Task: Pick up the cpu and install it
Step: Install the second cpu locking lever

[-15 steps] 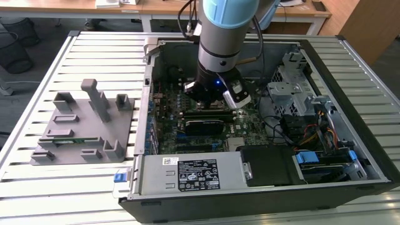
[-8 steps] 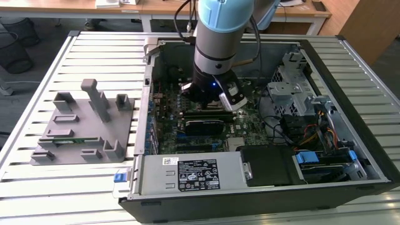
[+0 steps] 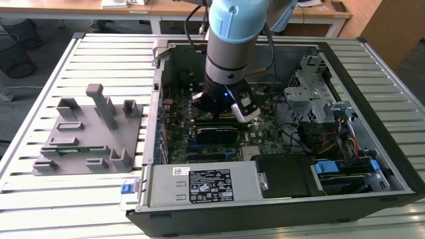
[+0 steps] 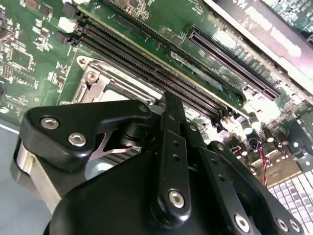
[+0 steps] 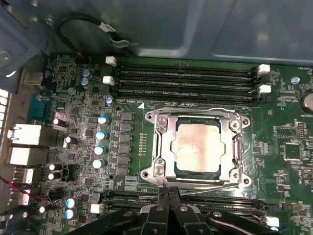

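Exterior view: a slatted metal table point(image 3: 99, 50) carries an open computer case point(image 3: 265, 219). The robot arm point(image 3: 232, 45) reaches straight down into the middle of the case. At nine o'clock from the case lies a grey holder point(image 3: 86, 144) with upright posts, and a thin green stick point(image 3: 74, 148) rests in one of its slots. At six o'clock from the arm sits the power supply box point(image 3: 199, 184), which bears a small white label point(image 3: 180, 171) and a larger black label point(image 3: 211, 186). Their print is too fine to make out. The arm's wrist covers the part of the board beneath it in this view.

In the first wrist view, the green motherboard point(image 5: 288, 122) lies flat. Its long black memory slots point(image 5: 186, 81) run beside the metal socket frame point(image 5: 161, 147). The cpu point(image 5: 198, 147), pale silver and smudged, lies flat inside that frame. The gripper point(image 5: 168, 193) has its two black fingers point(image 5: 163, 196) drawn together with nothing between them. Their tips are at the frame's near edge, just beside the cpu and apart from it.

In the second wrist view, the gripper's black linkage hides most of the socket frame but not the fingertips themselves.
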`<action>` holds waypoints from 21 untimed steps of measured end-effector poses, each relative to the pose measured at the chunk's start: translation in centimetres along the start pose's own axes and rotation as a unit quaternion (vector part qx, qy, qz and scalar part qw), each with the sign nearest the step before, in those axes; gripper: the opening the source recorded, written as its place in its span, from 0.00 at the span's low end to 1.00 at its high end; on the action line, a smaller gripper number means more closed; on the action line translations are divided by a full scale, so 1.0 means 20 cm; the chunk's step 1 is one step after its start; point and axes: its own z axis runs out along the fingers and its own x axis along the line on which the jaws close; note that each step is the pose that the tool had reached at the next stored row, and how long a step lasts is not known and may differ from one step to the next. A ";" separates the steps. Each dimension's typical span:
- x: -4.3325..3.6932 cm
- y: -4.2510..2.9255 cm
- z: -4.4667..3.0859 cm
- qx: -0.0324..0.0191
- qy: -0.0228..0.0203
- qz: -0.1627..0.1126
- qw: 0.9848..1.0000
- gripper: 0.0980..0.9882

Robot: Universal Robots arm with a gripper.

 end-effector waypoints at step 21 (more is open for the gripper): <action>0.068 -0.070 0.033 -0.030 -0.002 0.003 1.000 0.01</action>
